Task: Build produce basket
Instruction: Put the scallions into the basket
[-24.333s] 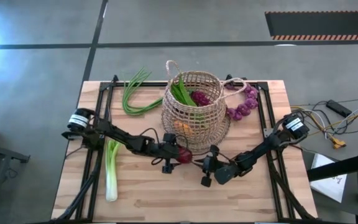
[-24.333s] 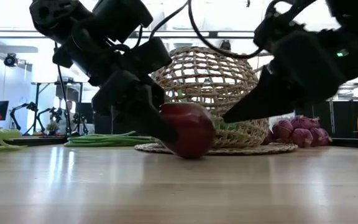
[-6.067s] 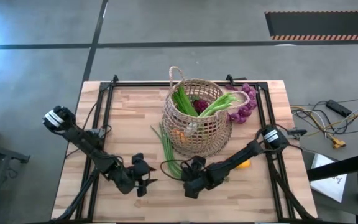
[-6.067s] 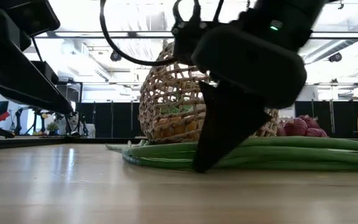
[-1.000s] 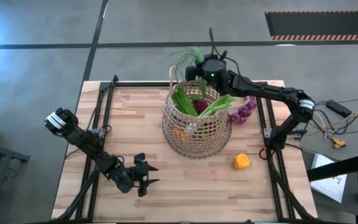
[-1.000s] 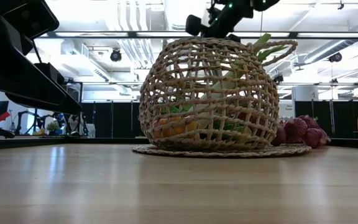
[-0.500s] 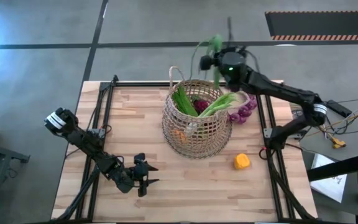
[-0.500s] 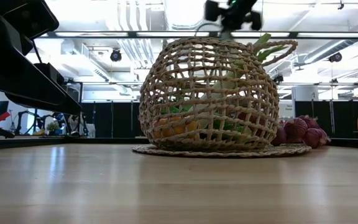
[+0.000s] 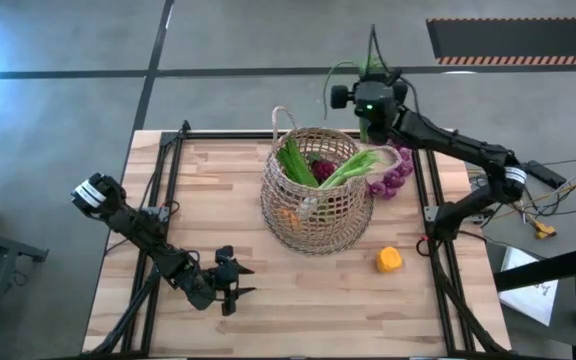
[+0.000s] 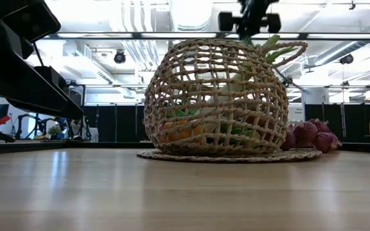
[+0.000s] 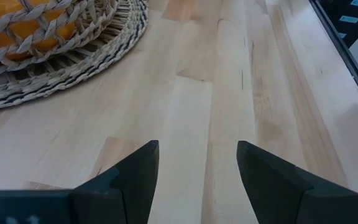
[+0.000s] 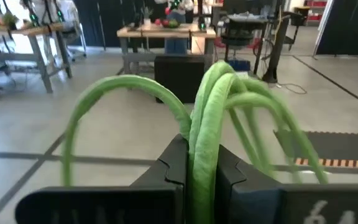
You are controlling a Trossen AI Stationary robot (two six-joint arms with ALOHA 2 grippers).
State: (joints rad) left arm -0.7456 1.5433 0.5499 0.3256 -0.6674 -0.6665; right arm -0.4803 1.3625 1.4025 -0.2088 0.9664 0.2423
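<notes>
The round wicker basket (image 9: 313,190) (image 10: 214,96) stands on a flat woven disc (image 10: 230,154) and holds green stalks, a pale leek, purple pieces and an orange pepper (image 11: 17,31). My right gripper (image 9: 368,100) (image 12: 202,186) is high above the basket's far rim, shut on a bundle of green stalks (image 12: 123,84) (image 9: 336,72). My left gripper (image 9: 230,283) (image 11: 197,162) rests open low over the table's near left part, near the disc (image 11: 61,68). A string of purple onions and a yellow pepper (image 9: 389,261) lie on the table. My right gripper pinches several green stalks together (image 12: 202,155) between its two fingers (image 12: 176,168). The fingers point about level, toward the room beyond the table's far edge. The stalks are lifted clear; they rise past the fingertips, arch over and droop on both sides.
The purple onions lie to the right of the basket, by the right frame rail (image 9: 430,190). The yellow pepper sits on the near right part of the table. Bare wood lies in front of the basket (image 10: 185,192) and around my left gripper.
My right gripper has moved toward the table's right and a little toward its far edge, staying high above the basket's far rim. The green stalks in its hold have swung along with it.
</notes>
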